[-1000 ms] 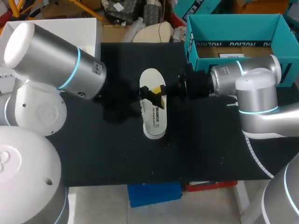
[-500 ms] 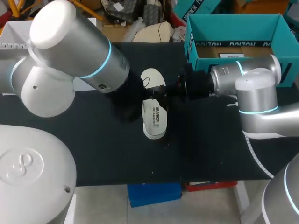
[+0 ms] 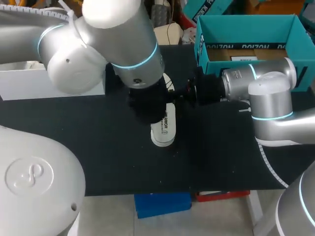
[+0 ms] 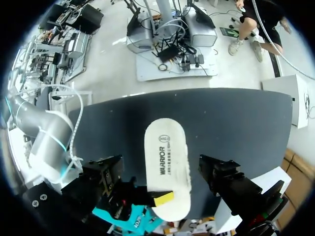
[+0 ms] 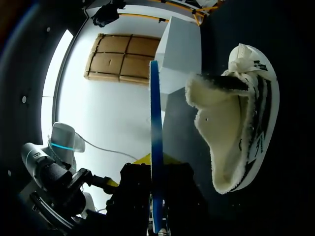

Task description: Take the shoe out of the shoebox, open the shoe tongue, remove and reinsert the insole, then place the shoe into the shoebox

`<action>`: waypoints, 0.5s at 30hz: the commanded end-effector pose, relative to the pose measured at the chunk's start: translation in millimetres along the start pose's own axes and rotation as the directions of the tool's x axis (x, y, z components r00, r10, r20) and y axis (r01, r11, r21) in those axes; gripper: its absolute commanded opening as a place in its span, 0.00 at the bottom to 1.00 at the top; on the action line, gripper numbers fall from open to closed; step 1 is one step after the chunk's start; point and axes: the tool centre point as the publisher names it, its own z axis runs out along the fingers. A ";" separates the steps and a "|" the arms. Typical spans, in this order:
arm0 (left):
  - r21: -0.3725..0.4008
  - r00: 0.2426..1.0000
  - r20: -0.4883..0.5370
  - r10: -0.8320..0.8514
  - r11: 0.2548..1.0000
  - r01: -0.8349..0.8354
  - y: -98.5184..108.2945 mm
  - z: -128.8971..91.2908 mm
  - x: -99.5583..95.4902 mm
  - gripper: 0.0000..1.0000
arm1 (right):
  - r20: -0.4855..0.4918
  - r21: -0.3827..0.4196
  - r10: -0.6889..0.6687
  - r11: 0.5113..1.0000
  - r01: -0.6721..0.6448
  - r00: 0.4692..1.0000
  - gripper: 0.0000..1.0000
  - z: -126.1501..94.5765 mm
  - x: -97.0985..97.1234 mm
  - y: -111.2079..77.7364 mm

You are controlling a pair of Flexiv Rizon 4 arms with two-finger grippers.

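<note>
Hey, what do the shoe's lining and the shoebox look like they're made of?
The lining of the shoe looks like cream fleece or plush: its surface is fuzzy and nubbly, with a ragged edge at the opening. The shoebox looks like cardboard, matte teal on its walls, with plain brown showing at the bottom inside. The look alone leaves the exact stock open.
</note>
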 end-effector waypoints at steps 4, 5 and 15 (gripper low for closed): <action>-0.007 0.968 -0.251 0.004 1.000 -0.006 15.5 3.3 -10.0 1.00 | 0.004 -0.001 0.001 1.000 -0.001 1.000 0.00 0.8 0.7 -0.4; -0.009 0.968 -0.251 0.004 1.000 -0.006 18.2 2.6 -10.0 1.00 | 0.004 -0.001 0.001 1.000 -0.001 1.000 0.00 0.8 0.7 -0.4; -0.026 0.966 -0.257 -0.018 1.000 0.012 56.3 -1.7 -3.7 1.00 | 0.004 -0.001 0.001 1.000 -0.001 1.000 0.00 0.8 0.7 -0.4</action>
